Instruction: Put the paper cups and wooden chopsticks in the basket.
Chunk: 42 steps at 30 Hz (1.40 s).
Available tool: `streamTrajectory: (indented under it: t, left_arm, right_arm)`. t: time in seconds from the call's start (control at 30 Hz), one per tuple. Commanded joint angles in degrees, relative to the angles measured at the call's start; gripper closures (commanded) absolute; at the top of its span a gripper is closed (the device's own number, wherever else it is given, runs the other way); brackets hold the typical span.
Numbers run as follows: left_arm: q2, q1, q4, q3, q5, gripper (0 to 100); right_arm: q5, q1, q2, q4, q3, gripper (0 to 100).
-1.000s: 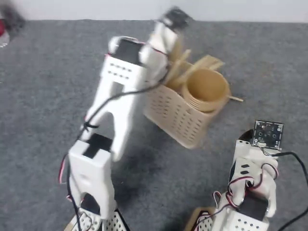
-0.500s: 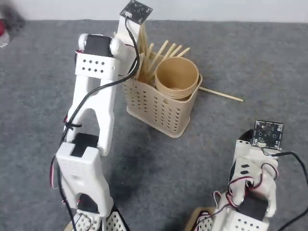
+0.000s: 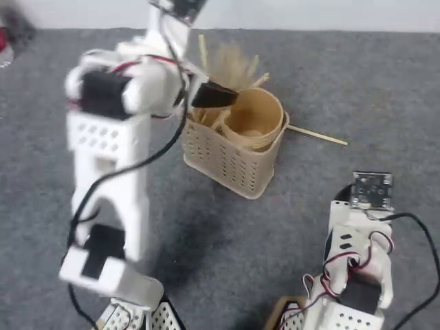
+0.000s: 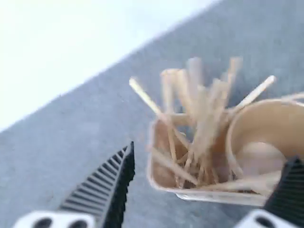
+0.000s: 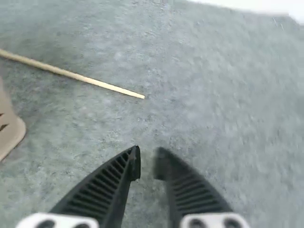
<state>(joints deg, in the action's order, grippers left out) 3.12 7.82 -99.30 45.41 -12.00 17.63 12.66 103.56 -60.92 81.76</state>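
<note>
The loose chopstick lies on the table just beside the basket, its long axis running toward the right edge; your right gripper is nearer, barely parted and empty; your left gripper gapes empty above the basket; no print is readable

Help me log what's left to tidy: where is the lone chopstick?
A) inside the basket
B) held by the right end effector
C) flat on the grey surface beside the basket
C: the lone chopstick lies flat on the grey surface beside the basket, clear of the right end effector.
</note>
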Motion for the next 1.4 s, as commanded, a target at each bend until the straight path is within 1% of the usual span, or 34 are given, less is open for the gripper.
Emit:
streamTrajectory:
  t: [0.0,0.1,0.2,0.3,0.37,0.5,0.53,0.6,0.67,0.73,0.77,0.87,1.0,1.07,1.1,1.2,1.3,1.37]
  left_arm:
    - [-9.6,-3.5,-1.1,1.7,0.5,55]
    - [-13.7,-7.2,-1.1,1.6,0.5,55]
    - [-16.9,-12.1,-1.2,1.5,0.5,55]
    - [-19.2,-18.4,-1.2,0.5,0.6,55]
    - [-20.9,-21.1,-1.2,-2.4,1.5,55]
    - [-25.8,-21.8,-1.1,-11.5,3.7,55]
    - [-27.3,-22.0,-1.1,-14.8,4.7,55]
    - [-31.2,-22.8,-1.1,-23.2,7.1,55]
    - [-35.7,-26.7,-0.8,-34.3,10.0,55]
    - [-40.7,-30.7,3.3,-48.0,12.3,55]
    - [-43.7,-32.4,6.7,-55.0,12.7,55]
    - [-54.2,-36.2,19.7,-76.5,12.8,55]
    - [-70.2,-40.0,35.4,-103.2,12.7,55]
    - [-78.0,-41.9,41.8,-114.2,12.7,55]
    - [-81.5,-42.9,43.5,-118.5,12.6,55]
    - [-91.8,-44.0,43.4,-128.7,12.5,55]
    - [-101.2,-44.1,41.1,-133.9,12.4,55]
    - [-106.8,-43.3,38.7,-137.1,12.5,55]
  right_arm:
    - [2.9,-2.7,0.1,-0.7,-2.9,81.6]
    - [3.1,-3.5,-0.6,-0.2,-6.9,85.5]
    - [3.9,-3.5,-6.9,1.6,-13.3,85.9]
    - [4.0,-3.5,-20.3,4.2,-21.1,85.5]
    - [4.0,-3.6,-30.4,4.4,-28.0,85.7]
    - [4.7,-3.6,-50.1,2.1,-44.3,85.4]
    - [6.5,-3.6,-54.6,0.1,-48.7,85.4]
    - [12.7,-4.0,-64.0,-4.5,-57.5,85.3]
    - [19.4,-4.7,-73.4,-7.7,-64.8,85.3]
    - [24.8,-4.6,-82.6,-9.1,-70.7,85.3]
    - [26.5,-4.4,-86.6,-9.1,-73.3,85.4]
    - [27.6,-2.8,-96.7,-9.1,-81.4,85.7]
    - [38.1,-4.7,-107.7,-9.8,-87.0,85.9]
    - [38.3,-5.6,-113.1,-8.2,-88.8,85.9]
    - [38.4,-5.7,-115.5,-7.3,-89.8,85.9]
    - [38.8,-5.7,-122.0,-3.8,-92.1,86.0]
    - [39.1,-6.6,-127.3,-1.1,-93.3,86.8]
    - [41.6,-7.3,-130.2,-0.3,-94.1,89.5]
